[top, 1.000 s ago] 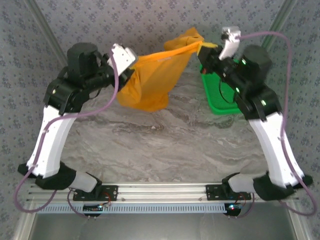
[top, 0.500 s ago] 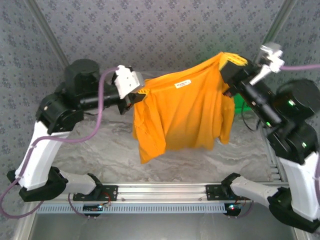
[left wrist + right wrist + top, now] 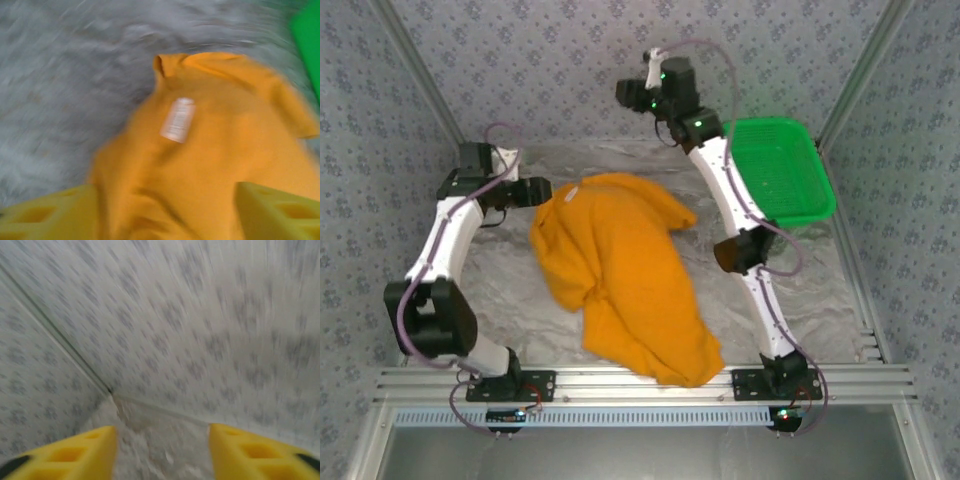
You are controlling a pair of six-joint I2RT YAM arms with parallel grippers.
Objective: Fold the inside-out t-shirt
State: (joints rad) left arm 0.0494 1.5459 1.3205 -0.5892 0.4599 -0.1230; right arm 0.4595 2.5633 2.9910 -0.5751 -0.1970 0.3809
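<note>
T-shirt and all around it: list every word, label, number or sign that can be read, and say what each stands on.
Neck tag on the t-shirt: white with faint print, too blurred in the left wrist view and too small from above to read.
Green basket, table, walls: no words, numbers or signs; the walls bear only a repeating pattern.
</note>
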